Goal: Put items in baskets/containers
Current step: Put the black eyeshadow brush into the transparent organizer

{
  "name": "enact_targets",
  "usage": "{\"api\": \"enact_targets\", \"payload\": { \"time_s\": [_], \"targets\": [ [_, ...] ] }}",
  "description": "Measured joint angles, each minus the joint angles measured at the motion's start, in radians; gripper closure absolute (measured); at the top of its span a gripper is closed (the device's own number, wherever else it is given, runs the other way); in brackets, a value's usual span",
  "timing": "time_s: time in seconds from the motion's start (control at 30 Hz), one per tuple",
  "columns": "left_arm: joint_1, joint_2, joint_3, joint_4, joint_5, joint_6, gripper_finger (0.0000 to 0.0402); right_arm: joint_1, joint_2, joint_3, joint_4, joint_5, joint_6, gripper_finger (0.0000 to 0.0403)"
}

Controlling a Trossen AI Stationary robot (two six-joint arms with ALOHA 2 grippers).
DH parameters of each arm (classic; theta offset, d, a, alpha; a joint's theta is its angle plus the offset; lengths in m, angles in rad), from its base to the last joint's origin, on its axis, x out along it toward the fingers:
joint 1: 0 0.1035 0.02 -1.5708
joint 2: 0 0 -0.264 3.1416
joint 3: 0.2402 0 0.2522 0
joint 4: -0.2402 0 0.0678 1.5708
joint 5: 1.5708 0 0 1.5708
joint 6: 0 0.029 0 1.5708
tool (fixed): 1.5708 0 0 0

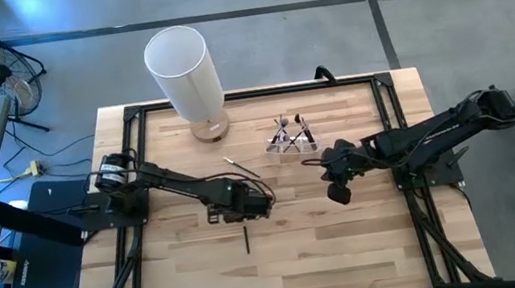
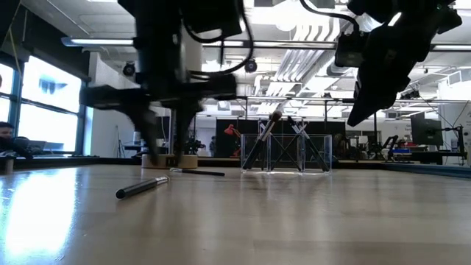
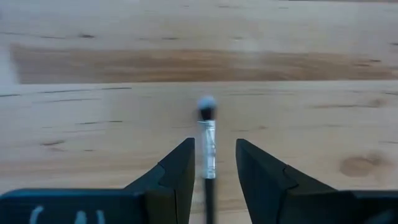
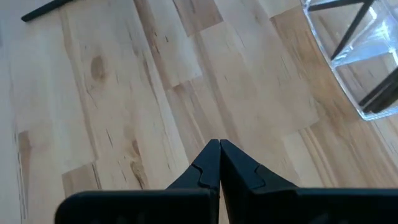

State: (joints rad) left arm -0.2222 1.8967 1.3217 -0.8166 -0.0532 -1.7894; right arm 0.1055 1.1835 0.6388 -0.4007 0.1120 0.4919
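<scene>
Tabletop clear holder point(image 1: 292, 139) with brushes point(image 2: 259, 140).

No text, label, brand or number can be read anywhere; pale marks on the left gripper point(image 3: 211, 180) body behind its jaws are too cropped to make out.

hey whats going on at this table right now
A two-armed robot is gathering small brushes into a clear holder, which already has several standing in it. The left claw is low over the wooden table with its fingers open on either side of one brush lying flat, not yet gripped. Another brush lies near the white cylinder. The right claw is shut and empty, raised beside the holder.
</scene>
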Motion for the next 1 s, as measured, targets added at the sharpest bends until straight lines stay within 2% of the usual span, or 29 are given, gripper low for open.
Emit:
{"api": "enact_targets", "payload": {
  "time_s": [0.27,0.5,0.73,1.0],
  "targets": [
    [0.000,0.000,0.000,-0.022,-0.066,-0.022,0.0286,0.000,0.000,0.000,0.001,-0.008,-0.003,0.0402],
    [0.012,0.037,0.000,-0.034,-0.067,-0.021,0.0286,0.000,0.000,0.000,0.001,-0.010,-0.003,0.0402],
    [0.035,0.083,0.002,-0.008,0.021,0.058,0.0286,0.000,0.000,0.000,0.001,-0.010,-0.003,0.0402],
    [0.034,0.101,0.002,-0.008,-0.025,0.057,0.0286,0.000,0.000,0.000,0.001,-0.007,-0.007,0.0402]
  ]
}}
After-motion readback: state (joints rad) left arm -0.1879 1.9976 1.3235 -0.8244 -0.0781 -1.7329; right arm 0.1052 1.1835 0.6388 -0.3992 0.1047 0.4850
